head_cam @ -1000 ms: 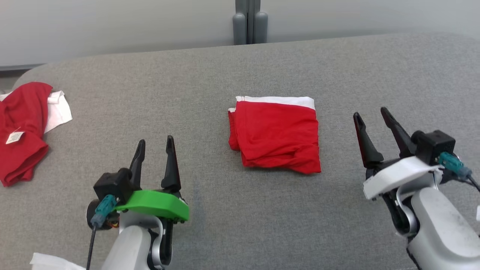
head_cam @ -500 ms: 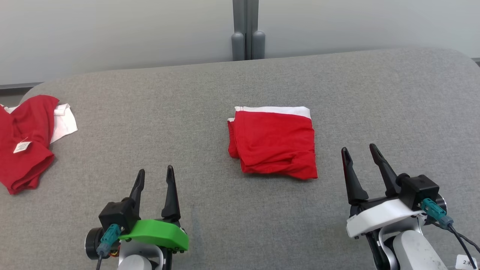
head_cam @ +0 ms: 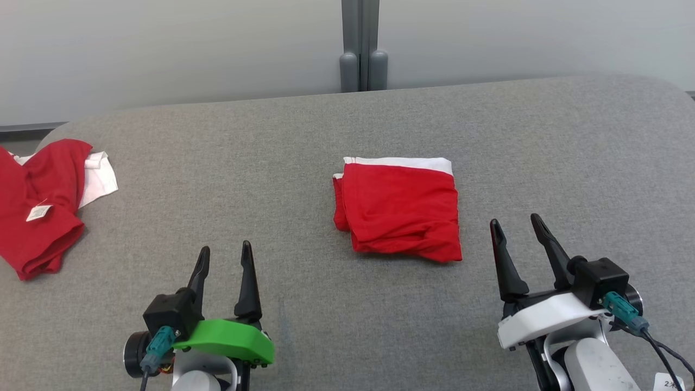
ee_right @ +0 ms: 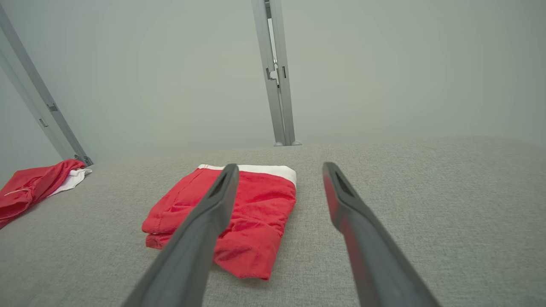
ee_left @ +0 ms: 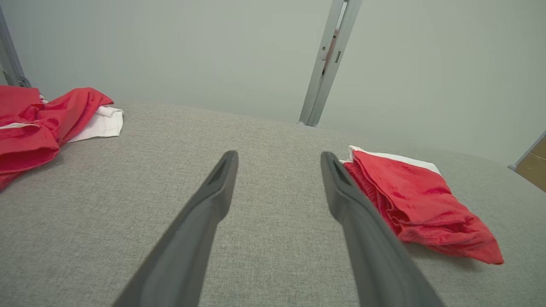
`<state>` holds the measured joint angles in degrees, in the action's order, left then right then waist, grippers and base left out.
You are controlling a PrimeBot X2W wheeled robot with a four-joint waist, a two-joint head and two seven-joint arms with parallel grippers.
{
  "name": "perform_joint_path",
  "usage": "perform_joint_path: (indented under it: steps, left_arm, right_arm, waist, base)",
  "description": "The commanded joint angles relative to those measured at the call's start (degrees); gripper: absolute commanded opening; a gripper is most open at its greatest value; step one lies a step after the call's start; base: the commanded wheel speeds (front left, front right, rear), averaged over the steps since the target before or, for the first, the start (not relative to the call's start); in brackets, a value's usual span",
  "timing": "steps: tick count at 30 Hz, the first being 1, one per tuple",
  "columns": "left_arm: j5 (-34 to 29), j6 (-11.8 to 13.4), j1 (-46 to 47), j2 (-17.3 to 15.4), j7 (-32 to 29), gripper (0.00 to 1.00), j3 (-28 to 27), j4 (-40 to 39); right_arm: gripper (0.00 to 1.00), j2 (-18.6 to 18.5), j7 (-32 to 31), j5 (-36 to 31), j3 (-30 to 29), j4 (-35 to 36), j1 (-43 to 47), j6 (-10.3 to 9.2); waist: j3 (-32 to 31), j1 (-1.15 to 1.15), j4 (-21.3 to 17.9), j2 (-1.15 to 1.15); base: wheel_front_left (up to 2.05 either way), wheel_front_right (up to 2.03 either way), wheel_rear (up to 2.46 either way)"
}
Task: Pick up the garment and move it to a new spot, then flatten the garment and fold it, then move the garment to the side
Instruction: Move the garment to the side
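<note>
The folded red garment (head_cam: 400,209) is lying in the middle of the worktop (head_cam: 543,136), its white band at the far edge and its near edge bunching loosely. The right pincer (head_cam: 515,224) is hovering near its right corner and the left pincer (head_cam: 225,248) is sitting well apart. Both are spread and gripping nothing. A pinch catching only the top layer would likely be peeling the fold open during the sideways move. Heading left is bringing the right pincer toward the folded red garment (head_cam: 38,212).

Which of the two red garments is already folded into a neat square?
The red garment in the middle, with a white band along its far edge. The other garment, at the left, lies crumpled.
</note>
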<state>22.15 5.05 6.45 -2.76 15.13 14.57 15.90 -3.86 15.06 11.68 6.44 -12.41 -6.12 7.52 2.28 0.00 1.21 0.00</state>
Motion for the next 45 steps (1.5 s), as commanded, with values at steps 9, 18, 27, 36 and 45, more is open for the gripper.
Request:
perform_joint_path:
  steps: [9,18,27,36,45]
  left_arm:
    - [0.58,0.45,0.02,-0.24,0.02,1.00,0.01,-0.21]
    - [0.48,0.02,2.16,-0.24,0.02,1.00,0.72,-0.53]
    - [1.04,0.31,4.03,-0.24,0.02,1.00,2.35,-1.57]
    - [1.33,0.53,5.07,-0.22,0.02,1.00,3.26,-3.02]
    - [0.54,0.80,5.01,-0.22,0.02,1.00,3.76,-3.62]
  right_arm:
    - [1.00,0.18,-1.09,0.47,-1.33,-0.76,-1.46,-0.07]
    - [1.00,-4.35,-17.29,5.53,-5.20,-2.72,-12.02,-0.06]
    - [1.00,-11.19,-35.80,16.04,-2.00,-11.47,-21.33,-0.06]
    - [1.00,-13.07,-40.36,21.17,1.17,-21.53,-25.09,-0.06]
    - [0.00,-13.22,-38.69,23.84,3.17,-29.45,-28.10,-0.06]
  waist:
    - [0.62,0.00,0.22,0.00]
    - [3.01,0.00,2.79,0.00]
    - [6.39,0.00,8.55,0.00]
    - [9.75,0.00,13.38,0.00]
    - [10.50,0.00,14.61,0.00]
  base:
    - [0.00,0.00,0.00]
    - [0.00,0.00,0.00]
    - [0.00,0.00,0.00]
    - [0.00,0.00,0.00]
    - [0.00,0.00,0.00]
